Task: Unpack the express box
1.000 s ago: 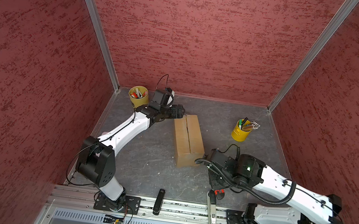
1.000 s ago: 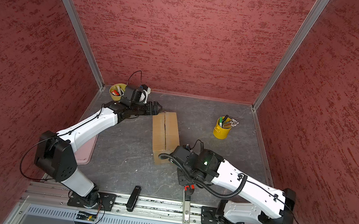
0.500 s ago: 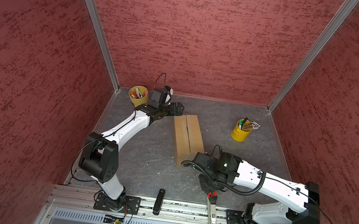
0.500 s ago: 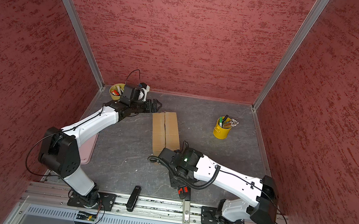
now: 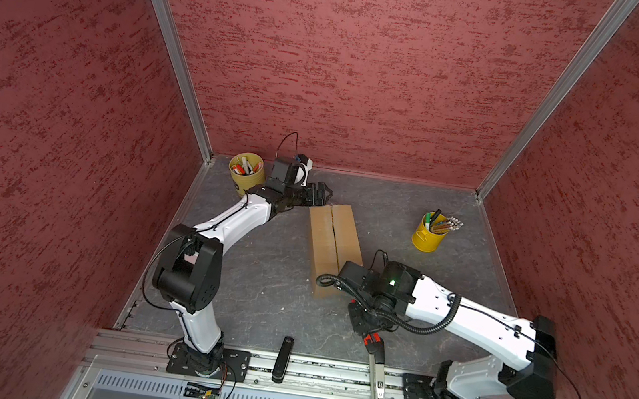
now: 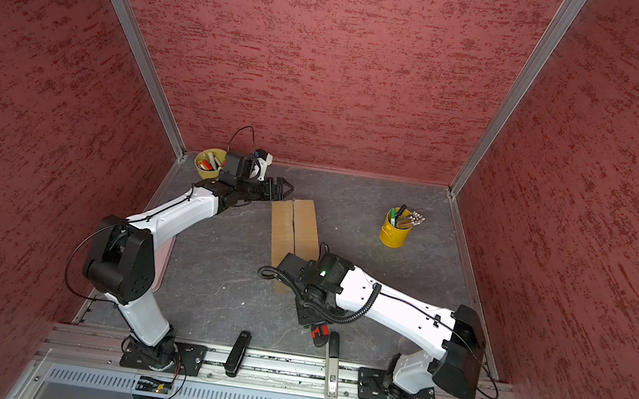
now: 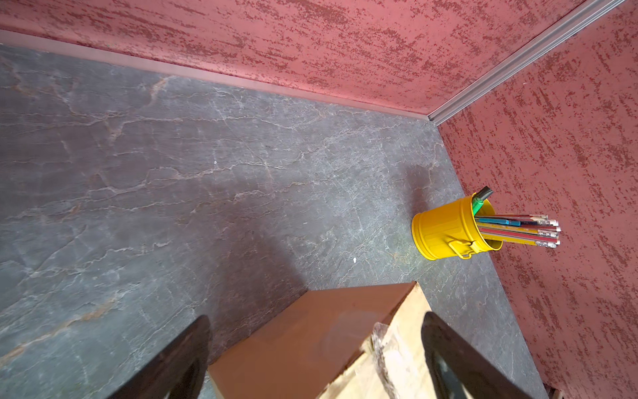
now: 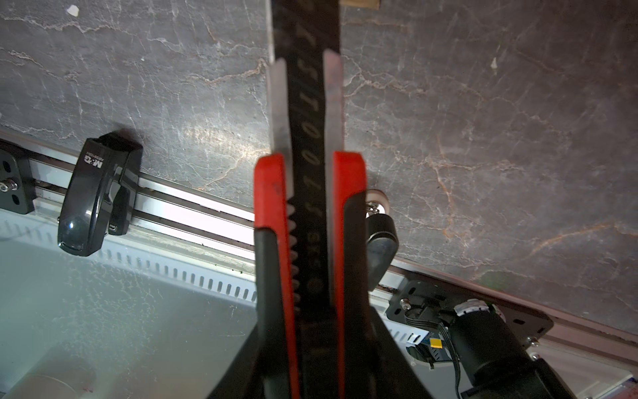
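Observation:
The express box (image 5: pixel 332 241) (image 6: pixel 294 228), a brown oblong carton, lies on the grey table with a dark seam running along its top. My left gripper (image 5: pixel 321 192) (image 6: pixel 283 189) (image 7: pixel 316 323) hovers open at the carton's far end. That end's corner (image 7: pixel 310 335), with crumpled clear tape on it, shows between the spread fingers. My right gripper (image 5: pixel 372 337) (image 6: pixel 319 330) (image 8: pixel 310 162) points down just past the carton's near end. Its black fingers are shut on a red and black utility knife (image 5: pixel 378 374) (image 6: pixel 332 361) (image 8: pixel 305 103), whose end stops short of the front rail.
Two yellow pen cups stand at the back, one by the left corner (image 5: pixel 248 172) (image 6: pixel 209 163) and one at the right (image 5: pixel 428 234) (image 6: pixel 395 229) (image 7: pixel 448 231). A black stapler (image 5: pixel 282 359) (image 6: pixel 238 352) (image 8: pixel 96 197) lies on the front rail. A pink tray edge (image 6: pixel 164 264) sits at the left wall.
My left gripper has opened a little wider at the box's far end. The right arm has swung its wrist left, toward the box's near end, with the knife still gripped.

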Action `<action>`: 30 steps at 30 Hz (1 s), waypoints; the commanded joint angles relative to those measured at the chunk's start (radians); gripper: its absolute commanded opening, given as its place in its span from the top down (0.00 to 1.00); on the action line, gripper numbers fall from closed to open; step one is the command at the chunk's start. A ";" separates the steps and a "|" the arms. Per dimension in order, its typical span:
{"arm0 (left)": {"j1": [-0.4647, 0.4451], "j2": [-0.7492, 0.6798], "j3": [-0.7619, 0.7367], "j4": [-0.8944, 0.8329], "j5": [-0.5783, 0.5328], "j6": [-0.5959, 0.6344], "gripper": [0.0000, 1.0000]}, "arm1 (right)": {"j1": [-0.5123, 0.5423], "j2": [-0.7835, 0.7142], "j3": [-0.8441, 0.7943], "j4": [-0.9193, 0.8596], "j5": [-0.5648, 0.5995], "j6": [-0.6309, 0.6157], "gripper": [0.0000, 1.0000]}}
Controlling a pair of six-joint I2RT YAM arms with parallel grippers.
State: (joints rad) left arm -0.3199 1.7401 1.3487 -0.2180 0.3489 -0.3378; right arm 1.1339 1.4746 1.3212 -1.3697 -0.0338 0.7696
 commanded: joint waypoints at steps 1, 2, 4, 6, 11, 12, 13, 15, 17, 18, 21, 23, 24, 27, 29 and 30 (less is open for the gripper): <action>-0.004 0.019 0.021 0.024 0.035 0.028 0.05 | -0.011 0.009 0.029 -0.041 -0.003 -0.010 1.00; -0.004 0.021 0.020 0.026 0.038 0.028 0.05 | -0.016 0.007 0.030 -0.044 -0.003 -0.013 1.00; -0.006 0.022 0.016 0.028 0.041 0.028 0.05 | -0.026 0.007 0.032 -0.052 -0.002 -0.017 1.00; -0.011 0.023 0.011 0.032 0.042 0.028 0.05 | -0.038 0.006 0.034 -0.064 0.001 -0.023 1.00; -0.021 0.017 -0.009 0.046 0.044 0.028 0.05 | -0.066 0.003 0.050 -0.084 0.011 -0.036 1.00; -0.022 0.017 -0.012 0.049 0.044 0.027 0.05 | -0.071 0.007 0.055 -0.086 0.011 -0.041 1.00; -0.024 0.017 -0.016 0.050 0.044 0.026 0.05 | -0.075 0.009 0.059 -0.088 0.015 -0.044 1.00; -0.027 0.019 -0.021 0.054 0.045 0.026 0.05 | -0.081 0.016 0.067 -0.090 0.016 -0.055 1.00; -0.029 0.020 -0.025 0.055 0.047 0.025 0.05 | -0.089 0.024 0.075 -0.091 0.019 -0.062 1.00; -0.030 0.021 -0.026 0.055 0.047 0.025 0.05 | -0.092 0.028 0.079 -0.090 0.020 -0.068 1.00; -0.033 0.025 -0.033 0.056 0.048 0.023 0.05 | -0.101 0.040 0.092 -0.095 0.021 -0.079 1.00; -0.034 0.026 -0.037 0.060 0.048 0.023 0.05 | -0.106 0.048 0.103 -0.100 0.023 -0.085 1.00; -0.036 0.027 -0.040 0.061 0.050 0.022 0.05 | -0.108 0.050 0.108 -0.101 0.022 -0.088 1.00; -0.038 0.028 -0.051 0.068 0.049 0.020 0.05 | -0.111 0.060 0.125 -0.113 0.023 -0.091 1.00; -0.038 0.031 -0.056 0.074 0.051 0.017 0.05 | -0.112 0.066 0.140 -0.125 0.026 -0.093 1.00; -0.038 0.033 -0.058 0.074 0.052 0.017 0.05 | -0.112 0.070 0.148 -0.132 0.027 -0.093 1.00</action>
State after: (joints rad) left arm -0.3527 1.7569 1.3037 -0.1699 0.3882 -0.3313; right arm 1.0275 1.5387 1.4284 -1.4670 -0.0322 0.6815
